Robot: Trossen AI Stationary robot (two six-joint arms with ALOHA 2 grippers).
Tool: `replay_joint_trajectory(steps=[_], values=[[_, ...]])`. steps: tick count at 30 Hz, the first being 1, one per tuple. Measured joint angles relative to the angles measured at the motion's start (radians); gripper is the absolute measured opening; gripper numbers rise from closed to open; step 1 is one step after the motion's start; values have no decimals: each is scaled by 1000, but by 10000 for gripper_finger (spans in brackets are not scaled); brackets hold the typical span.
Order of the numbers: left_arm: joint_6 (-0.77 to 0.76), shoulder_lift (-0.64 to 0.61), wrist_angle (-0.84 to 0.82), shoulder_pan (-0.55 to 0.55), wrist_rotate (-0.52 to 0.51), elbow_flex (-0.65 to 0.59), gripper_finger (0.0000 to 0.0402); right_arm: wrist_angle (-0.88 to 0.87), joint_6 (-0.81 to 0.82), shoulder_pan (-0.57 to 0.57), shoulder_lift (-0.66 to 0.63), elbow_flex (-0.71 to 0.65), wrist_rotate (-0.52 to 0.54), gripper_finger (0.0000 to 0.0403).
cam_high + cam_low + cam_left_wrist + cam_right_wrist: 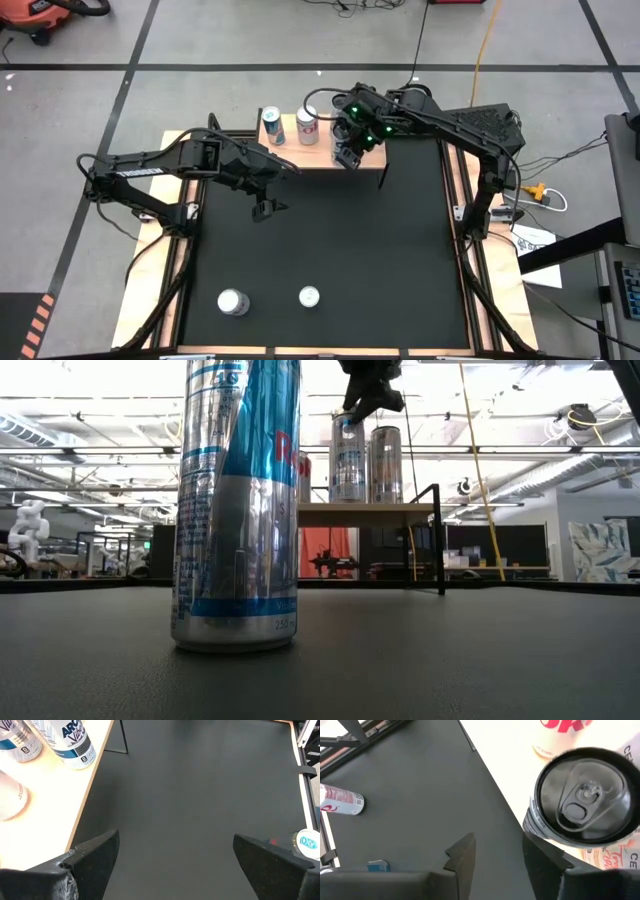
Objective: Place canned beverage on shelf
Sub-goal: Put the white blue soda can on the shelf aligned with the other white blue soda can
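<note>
The shelf (322,158), with a pale wood top and thin black legs, stands at the mat's far edge. Four cans (272,125) (307,125) stand upright on it. The low view shows two shelf cans side by side (347,455) (385,463). My right gripper (347,155) hovers over the shelf, slightly open with nothing between its fingers (498,852). A black-topped can (582,795) stands just beside and below it. In the low view its fingertips (352,408) are right at a can's top. My left gripper (265,205) is open and empty over the mat (175,850).
Two more cans (233,302) (309,296) stand upright on the black mat near its front edge. One looms large in the low view (240,510). The mat between them and the shelf is bare (330,240). Wooden rails (455,210) border the mat.
</note>
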Motion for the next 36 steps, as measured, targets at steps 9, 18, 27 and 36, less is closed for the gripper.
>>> replay_joint_trajectory(steps=[9,18,27,36], values=[[-2,0,0,0,0,0,393,17,16,0,0,0,-28,123],[4,0,0,0,0,0,393,22,27,7,0,0,-77,122],[4,0,0,-1,0,0,393,24,22,17,0,0,-76,122],[4,0,-50,-1,0,0,393,24,23,31,0,0,-75,122]])
